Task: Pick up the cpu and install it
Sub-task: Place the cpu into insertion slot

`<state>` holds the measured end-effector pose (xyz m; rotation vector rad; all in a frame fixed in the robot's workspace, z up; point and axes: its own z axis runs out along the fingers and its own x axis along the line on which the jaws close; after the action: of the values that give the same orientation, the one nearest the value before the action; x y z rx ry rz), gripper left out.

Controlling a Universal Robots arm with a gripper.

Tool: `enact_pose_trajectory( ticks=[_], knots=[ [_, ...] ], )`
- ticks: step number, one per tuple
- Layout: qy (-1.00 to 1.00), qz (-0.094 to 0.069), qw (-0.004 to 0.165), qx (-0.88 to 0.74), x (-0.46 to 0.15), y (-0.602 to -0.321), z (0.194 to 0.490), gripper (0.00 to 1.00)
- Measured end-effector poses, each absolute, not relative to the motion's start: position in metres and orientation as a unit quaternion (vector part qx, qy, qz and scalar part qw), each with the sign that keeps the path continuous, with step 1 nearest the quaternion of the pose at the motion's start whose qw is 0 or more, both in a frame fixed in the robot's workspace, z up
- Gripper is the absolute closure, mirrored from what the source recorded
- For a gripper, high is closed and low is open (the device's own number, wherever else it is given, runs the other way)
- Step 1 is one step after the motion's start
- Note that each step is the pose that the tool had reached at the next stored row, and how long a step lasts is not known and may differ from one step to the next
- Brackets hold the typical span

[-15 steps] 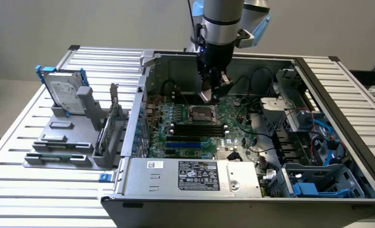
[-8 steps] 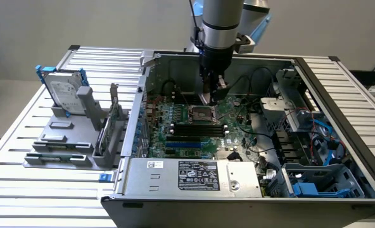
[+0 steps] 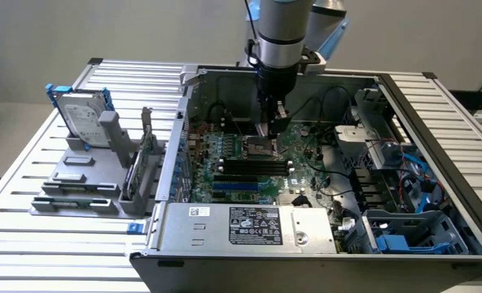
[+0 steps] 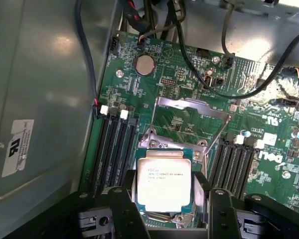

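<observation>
1. The claw [image 3: 267, 135] [image 4: 169, 201] is clamped on the chip [image 4: 163, 180]; one black finger [image 4: 122, 199] sits at each of two opposite edges, and the chip's dull silver top faces the wrist camera.
2. The chip hangs flat and level, directly over the socket [image 3: 262, 146] [image 4: 162, 142]. I cannot tell whether it touches the socket.
3. The socket's metal cover plate [image 4: 189, 112] stands flipped open just beyond the socket.
4. The arm [image 3: 284, 30] comes straight down over the socket, wrist vertical and claw pointing down into the computer case [image 3: 424, 134].
5. The socket sits on a green circuit board [image 3: 224, 146] [image 4: 269, 129] that lies flat on the floor of the open case.
6. Black memory slots [image 4: 114, 149] run along both sides of the socket, and a round coin battery [image 4: 144, 63] lies on the board farther from it.
7. Black cables [image 4: 189, 59] loop over the board beyond the socket.
8. The case rests on a table [image 3: 29, 152] of slatted aluminium.
9. Well away from the socket, outside the case on the exterior view's left, a hard drive [image 3: 85, 116] with a blue frame stands upright in a grey holder [image 3: 78, 189].
10. A plain grey wall [image 3: 143, 30] rises behind the table.
</observation>
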<state>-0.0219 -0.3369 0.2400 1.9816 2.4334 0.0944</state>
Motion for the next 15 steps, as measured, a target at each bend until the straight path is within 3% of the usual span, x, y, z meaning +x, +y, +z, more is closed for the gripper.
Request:
enact_pose_trajectory(
  ticks=[15],
  knots=[
    [0.741,0.024,0.007,0.671,-0.032,-0.333,0.222,0.45]
  ],
)
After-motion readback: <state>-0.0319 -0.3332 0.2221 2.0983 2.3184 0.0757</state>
